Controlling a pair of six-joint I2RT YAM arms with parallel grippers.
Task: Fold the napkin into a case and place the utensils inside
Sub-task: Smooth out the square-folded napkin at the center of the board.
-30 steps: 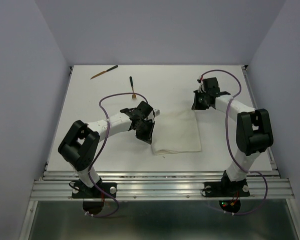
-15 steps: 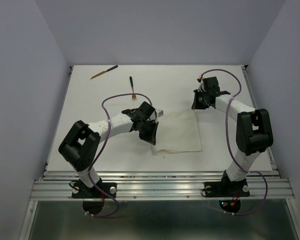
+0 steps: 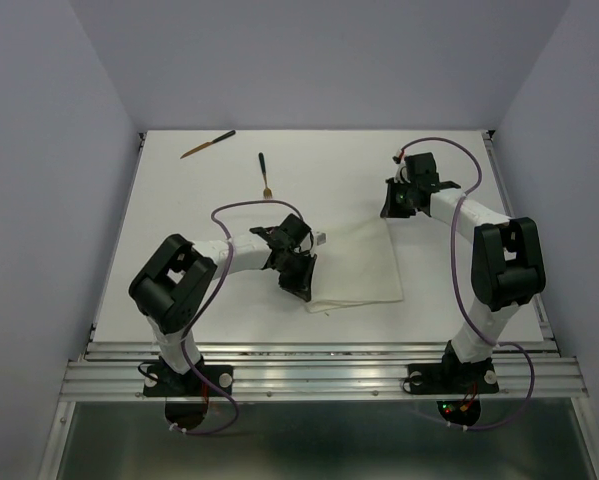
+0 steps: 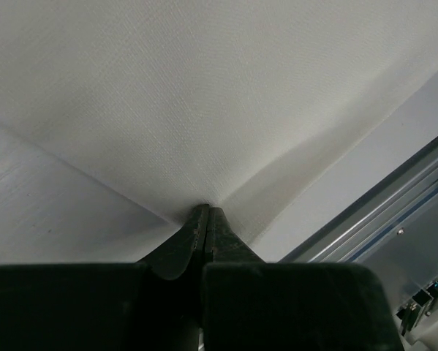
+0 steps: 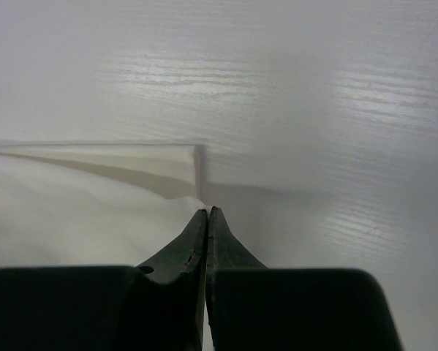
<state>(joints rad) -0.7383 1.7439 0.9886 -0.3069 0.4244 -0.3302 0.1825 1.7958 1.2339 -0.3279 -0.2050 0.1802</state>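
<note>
The white napkin (image 3: 357, 262) lies flat between the arms, also filling the left wrist view (image 4: 204, 88). My left gripper (image 3: 303, 288) is at its near-left corner, jaws shut (image 4: 206, 210), with the cloth creased up to the tips. My right gripper (image 3: 389, 210) is at the far-right corner, shut (image 5: 207, 210) on the raised corner of the napkin (image 5: 72, 212). Two utensils lie on the table to the far left: a black-handled fork (image 3: 264, 174) and a black-handled knife (image 3: 207, 144). No case shows.
The white table (image 3: 179, 220) has a metal rail (image 3: 319, 370) along its near edge, also in the left wrist view (image 4: 394, 197). Purple cables (image 3: 229, 210) loop over both arms. Grey walls close in the far and side edges.
My left gripper has slid along the napkin's left edge toward the near corner. The right arm has stayed put.
</note>
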